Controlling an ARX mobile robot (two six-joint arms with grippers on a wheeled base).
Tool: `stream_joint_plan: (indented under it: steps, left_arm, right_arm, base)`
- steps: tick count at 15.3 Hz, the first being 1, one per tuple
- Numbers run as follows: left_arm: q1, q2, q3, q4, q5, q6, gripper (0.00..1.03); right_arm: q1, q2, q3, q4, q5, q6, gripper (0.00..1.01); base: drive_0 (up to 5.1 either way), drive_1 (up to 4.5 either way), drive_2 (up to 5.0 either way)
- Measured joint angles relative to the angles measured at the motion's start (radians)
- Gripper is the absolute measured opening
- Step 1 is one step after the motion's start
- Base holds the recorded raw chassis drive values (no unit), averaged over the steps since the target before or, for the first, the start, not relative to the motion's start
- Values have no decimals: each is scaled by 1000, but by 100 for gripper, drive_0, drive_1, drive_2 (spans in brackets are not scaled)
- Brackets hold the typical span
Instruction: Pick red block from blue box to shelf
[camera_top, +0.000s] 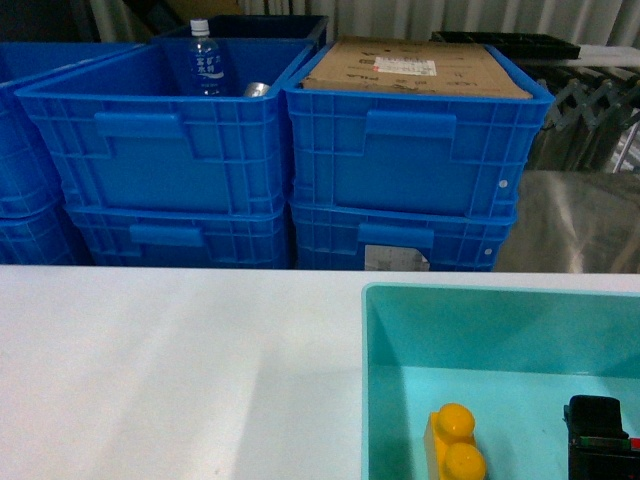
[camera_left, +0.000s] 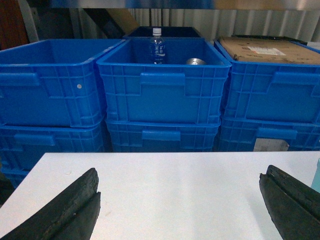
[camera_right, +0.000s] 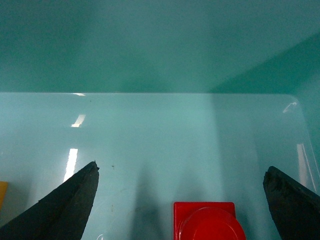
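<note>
right gripper (camera_right: 182, 200): we're hanging wide open inside the light turquoise plastic box (camera_right: 150, 50), gripping nothing
small red studded brick (camera_right: 207, 222): sitting on the box floor between our jaws
tip: we're thinking drop straight, centre, then close
steel shelf: showing at the top right of the head view

So the small bright red plastic building brick (camera_right: 205, 222) sits flat on the floor of the light turquoise smooth-walled plastic bin (camera_top: 372, 400), stud facing up, at about 6 o'clock in the right wrist view, partly cut off by the bottom edge. It lies between the tips of the wide-spread right gripper (camera_right: 181, 202), touching neither. The bin rests on the white tabletop (camera_top: 180, 370) at roughly 4 o'clock in the head view. Can't make out the shelf's steel posts.
</note>
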Motion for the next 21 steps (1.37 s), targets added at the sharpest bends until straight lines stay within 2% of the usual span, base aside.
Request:
stream_joint_plan:
  steps: [9,15,21]
  left_arm:
    - [0,0,0,0,0,0,98]
    - [0,0,0,0,0,0,98]
    - [0,0,0,0,0,0,98]
  right_arm:
    - [3,127,33,85,6,13,98]
    - [-61,190,61,127,-33,24,98]
    - [-45,223,61,143,-45,32,98]
  base:
    - [0,0,0]
    - [0,0,0]
    - [0,0,0]
